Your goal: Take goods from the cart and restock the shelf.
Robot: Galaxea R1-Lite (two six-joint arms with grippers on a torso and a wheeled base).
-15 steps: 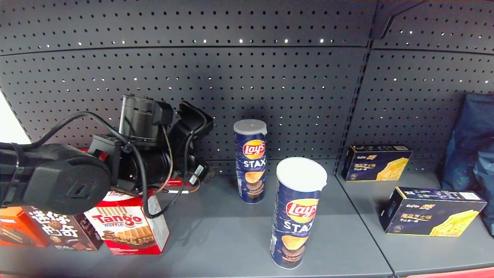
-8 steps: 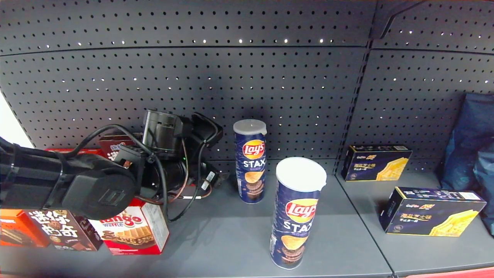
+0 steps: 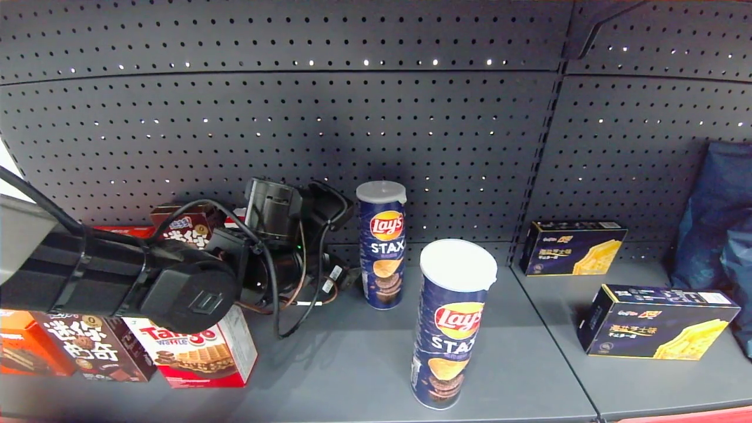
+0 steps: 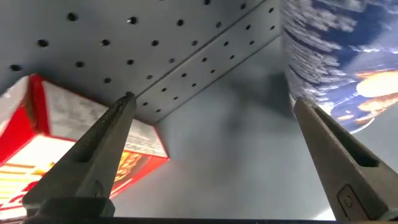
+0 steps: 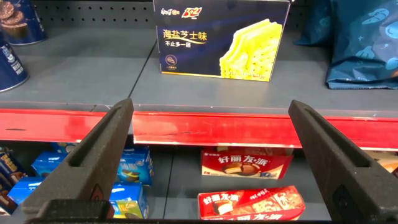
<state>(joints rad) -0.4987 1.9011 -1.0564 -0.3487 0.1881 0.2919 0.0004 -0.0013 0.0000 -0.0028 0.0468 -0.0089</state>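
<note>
Since the tall dark-blue cylindrical chip can with a pale grey plastic lid (image 3: pixel 381 247) appears to be the item being dealt with, it is taken first. It stands near the back of the grey metal shelf (image 3: pixel 329 358), close to the perforated dark back panel (image 3: pixel 294 129). It is upright, its long axis vertical, with the lid at 12 o'clock and the printed front turned toward 6 o'clock, the shelf's open edge. At its 9 o'clock the left gripper (image 4: pixel 212 102) is held low, its fingers spread wide with nothing between them. One finger is just beside the can wall, and whether it touches cannot be told. If a grasp or nudge is meant, the can should be straddled at mid-height, the wrist kept level and the closing done gently, since so tall and narrow a can is likely to tip. A red-and-white cardboard carton (image 4: pixel 37 143) just outside the other finger should be left undisturbed. A second blue chip can (image 3: pixel 452 323) stands at 5 o'clock, well apart. The right gripper (image 5: pixel 209 104), likewise spread and empty, is held before the shelf edge, facing a blue-and-yellow biscuit box (image 5: pixel 221 40).
</note>
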